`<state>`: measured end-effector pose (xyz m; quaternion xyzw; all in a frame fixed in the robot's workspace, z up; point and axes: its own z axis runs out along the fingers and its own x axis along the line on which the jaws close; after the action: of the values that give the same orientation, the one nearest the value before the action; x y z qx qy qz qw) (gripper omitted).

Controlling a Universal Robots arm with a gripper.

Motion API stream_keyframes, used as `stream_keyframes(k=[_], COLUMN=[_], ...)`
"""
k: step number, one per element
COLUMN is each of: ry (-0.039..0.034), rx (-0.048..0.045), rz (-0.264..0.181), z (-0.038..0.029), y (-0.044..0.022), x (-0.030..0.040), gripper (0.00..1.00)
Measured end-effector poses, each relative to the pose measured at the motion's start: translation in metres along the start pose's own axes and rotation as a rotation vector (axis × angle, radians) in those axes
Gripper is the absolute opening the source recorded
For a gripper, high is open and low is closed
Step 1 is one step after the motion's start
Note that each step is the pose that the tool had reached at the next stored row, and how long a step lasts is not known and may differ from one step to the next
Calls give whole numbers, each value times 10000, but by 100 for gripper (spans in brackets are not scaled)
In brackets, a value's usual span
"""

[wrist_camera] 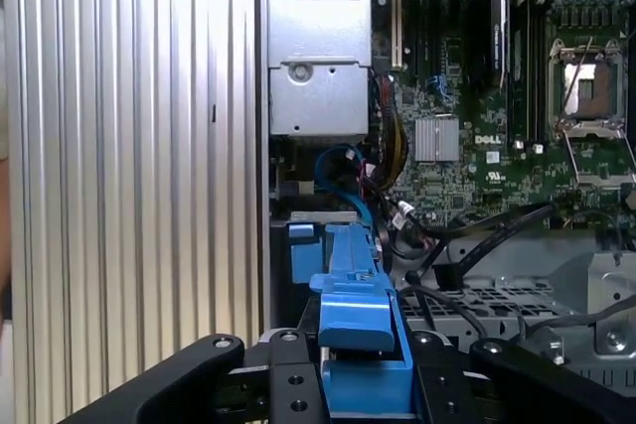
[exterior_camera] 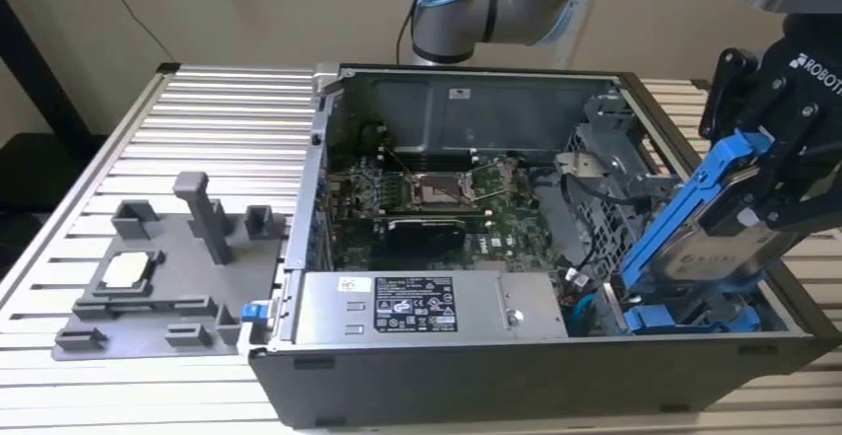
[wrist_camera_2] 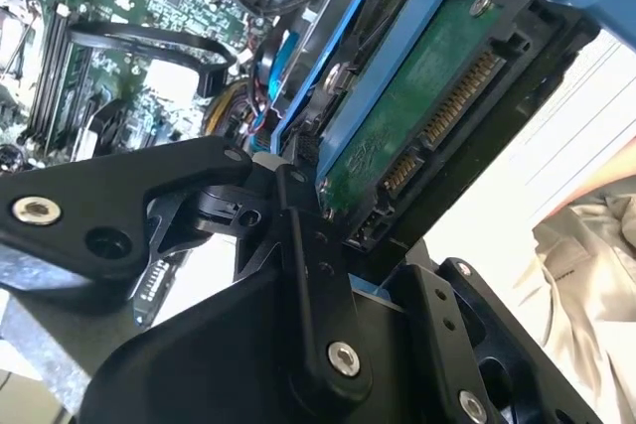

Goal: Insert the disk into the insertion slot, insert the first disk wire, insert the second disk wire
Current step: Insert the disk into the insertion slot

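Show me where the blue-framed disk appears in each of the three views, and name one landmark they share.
Exterior view: the disk leans at the exterior view's right, held by the gripper, its lower end inside the computer case.
Second wrist view: the disk's green underside faces the camera.
First wrist view: the disk stands edge-on between the gripper's fingers.
Shared landmark: the motherboard.

The disk (exterior_camera: 697,243), silver-grey with a pale label in a bright blue frame, stands tilted at the case's 4 o'clock corner. Its top end leans toward 1 o'clock, clamped in the gripper (wrist_camera: 363,369). Its lower end reaches the grey sheet-metal slot (exterior_camera: 618,307), not seated.
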<state>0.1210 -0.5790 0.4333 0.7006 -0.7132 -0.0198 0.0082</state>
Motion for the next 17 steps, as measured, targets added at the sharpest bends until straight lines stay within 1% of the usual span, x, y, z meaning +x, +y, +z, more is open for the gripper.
stream_keyframes(k=[7,10,17], ry=[-134,-141,-144], rx=[-3,-3,-3], rz=[-7,-5,-5], z=[77,111,184], y=[-17,-35,-48], x=[1,1,10], gripper=[33,33,33])
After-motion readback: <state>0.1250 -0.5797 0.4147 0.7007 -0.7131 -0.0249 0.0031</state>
